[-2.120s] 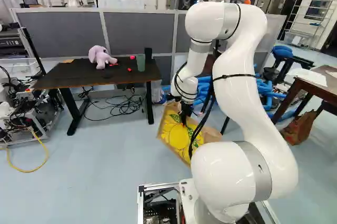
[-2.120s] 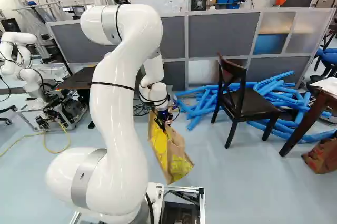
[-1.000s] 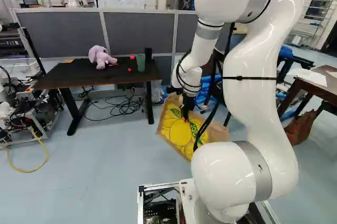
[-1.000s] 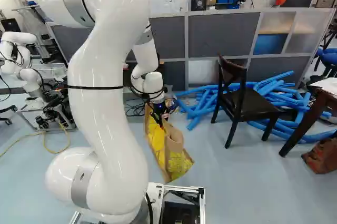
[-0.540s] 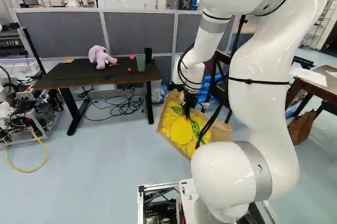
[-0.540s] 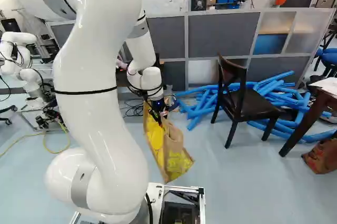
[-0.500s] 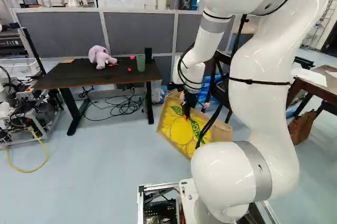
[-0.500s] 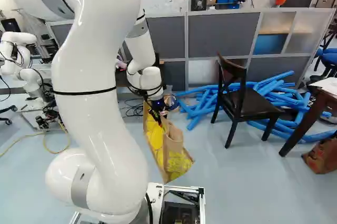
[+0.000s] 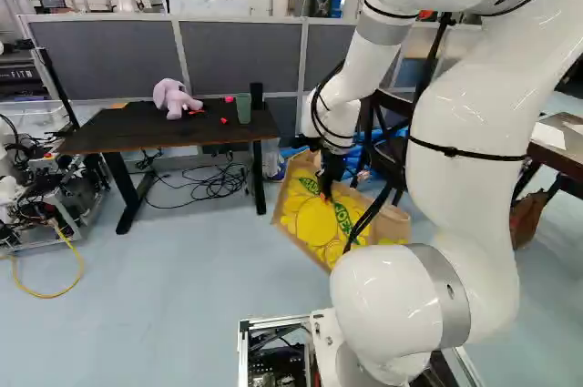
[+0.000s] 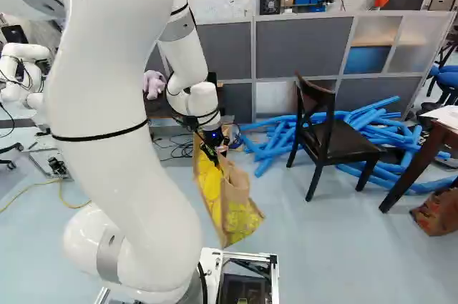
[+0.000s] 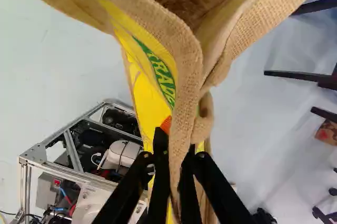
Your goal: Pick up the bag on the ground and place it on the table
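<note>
The burlap bag with a yellow print leans in the left base view, right of the black table; whether its base touches the floor I cannot tell. At its upper rim is my gripper, pointing down. Seen in the wrist view, the gripper is shut on the folded rim of the bag, one finger on each side of the cloth. The bag's mouth gapes ahead of the fingers. On the table are a lilac plush toy, a green cup and small red pieces.
Grey partitions stand behind the table, with cables under it. Right of the bag are a dark chair and a heap of blue foam tubes. A brown table stands farther right; another robot is at far left.
The arm's upper links have swung back towards the base, rightward in the left base view. The gripper has risen with the bag's rim, and the bag has tilted a little with it.
</note>
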